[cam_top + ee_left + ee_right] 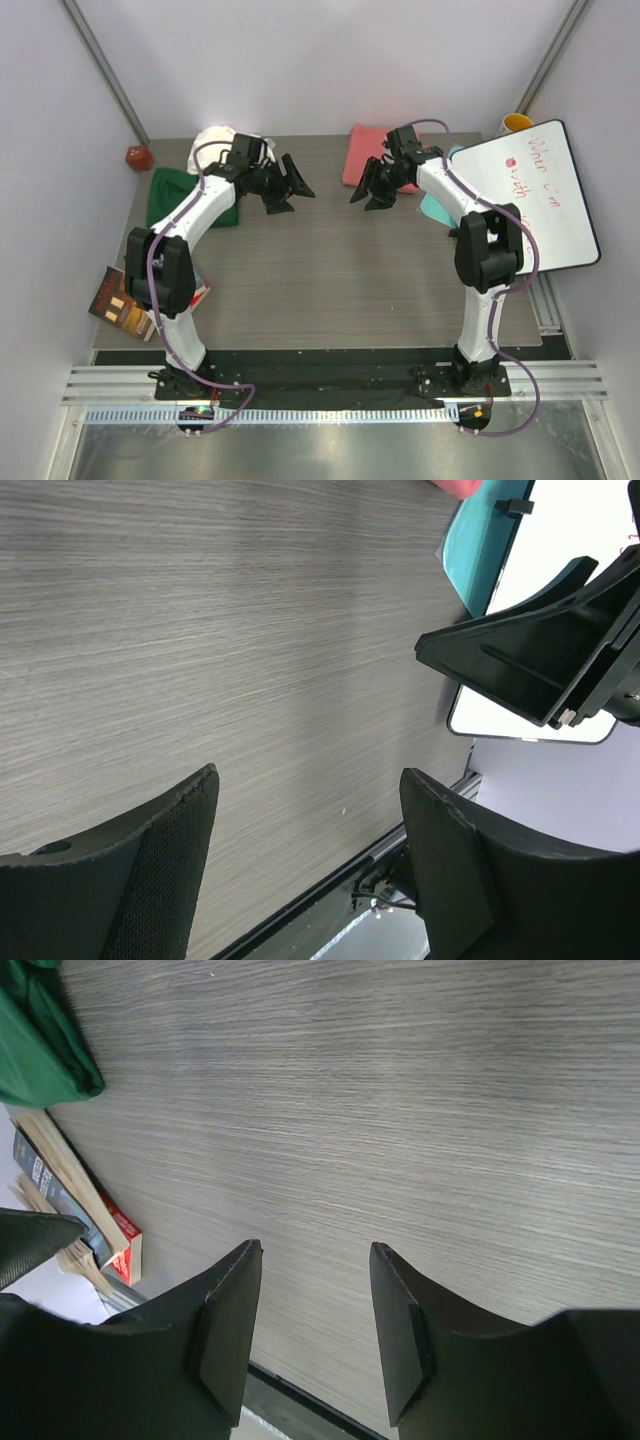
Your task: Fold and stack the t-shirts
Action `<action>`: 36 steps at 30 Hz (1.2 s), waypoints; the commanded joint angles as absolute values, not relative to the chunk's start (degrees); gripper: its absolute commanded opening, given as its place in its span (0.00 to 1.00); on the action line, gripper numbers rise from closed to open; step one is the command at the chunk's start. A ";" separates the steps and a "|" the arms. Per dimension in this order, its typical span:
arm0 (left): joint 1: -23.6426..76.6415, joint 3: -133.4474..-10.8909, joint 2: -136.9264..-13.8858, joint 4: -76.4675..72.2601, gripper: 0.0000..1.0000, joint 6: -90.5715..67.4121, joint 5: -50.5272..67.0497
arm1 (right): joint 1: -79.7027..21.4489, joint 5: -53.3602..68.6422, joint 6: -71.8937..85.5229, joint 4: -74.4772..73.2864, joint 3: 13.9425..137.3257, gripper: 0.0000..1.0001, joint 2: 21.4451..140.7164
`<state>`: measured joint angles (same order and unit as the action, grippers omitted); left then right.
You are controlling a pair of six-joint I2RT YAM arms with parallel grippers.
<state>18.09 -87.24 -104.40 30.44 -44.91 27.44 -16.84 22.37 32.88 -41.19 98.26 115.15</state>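
The left gripper (290,193) and right gripper (368,198) are seen released and empty over the desk (330,280). Along its far edge the white t-shirt (214,140), green t-shirt (170,195) and pink t-shirt (362,155) are found, not yet stacked. Soft, light cloth is probably best pinched at 2 corners.

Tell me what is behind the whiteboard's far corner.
A yellow cup peeks out behind the whiteboard; only its rim and upper side show, and the board covers the rest.
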 commanded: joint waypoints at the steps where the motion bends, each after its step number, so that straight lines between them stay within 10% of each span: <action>1: 18.54 -90.17 -105.99 28.65 0.73 -45.97 28.56 | -13.99 19.52 32.52 -41.66 95.91 0.53 110.49; 25: 21.53 -88.24 -110.66 25.84 0.73 -51.42 32.96 | -10.81 -6.67 31.63 -54.13 66.81 0.62 60.39; 36: 22.67 -84.99 -109.95 25.05 0.73 -51.15 34.10 | -9.06 -21.16 42.26 -63.54 58.89 0.95 48.52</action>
<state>22.35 -85.67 -112.12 27.49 -50.85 31.62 -9.96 -10.22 36.21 -60.29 60.99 51.83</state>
